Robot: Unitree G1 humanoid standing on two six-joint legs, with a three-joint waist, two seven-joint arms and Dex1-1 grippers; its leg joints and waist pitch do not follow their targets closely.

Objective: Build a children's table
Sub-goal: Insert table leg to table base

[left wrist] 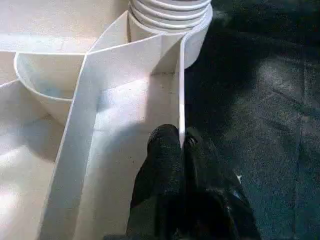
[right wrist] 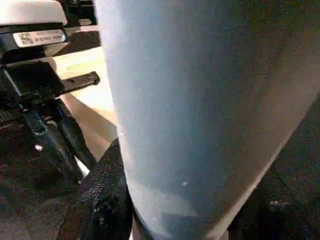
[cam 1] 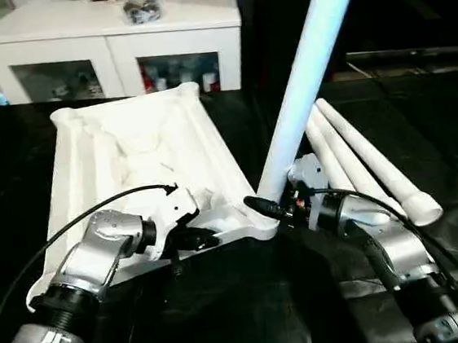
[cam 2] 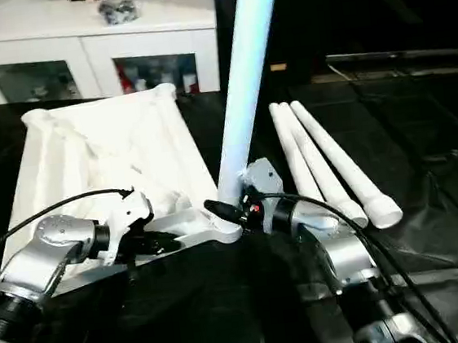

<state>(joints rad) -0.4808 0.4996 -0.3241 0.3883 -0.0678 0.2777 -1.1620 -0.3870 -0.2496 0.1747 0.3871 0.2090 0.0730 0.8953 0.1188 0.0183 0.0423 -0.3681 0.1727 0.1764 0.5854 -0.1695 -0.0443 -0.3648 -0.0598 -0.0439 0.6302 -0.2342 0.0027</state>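
left pincer (cam 1: 208, 241) clamped on rim of upturned white plastic tabletop (cam 1: 141, 152) | right pincer (cam 1: 267, 209) clamped around upright white tapered leg (cam 1: 305, 77) in corner socket

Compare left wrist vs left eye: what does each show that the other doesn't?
Left wrist alone: the left pincer shut on the tabletop's thin rim wall, and the leg's ribbed end in the corner socket. Left eye alone: three spare legs, the cabinet, the right pincer around the upright leg. Both: tabletop, that leg.
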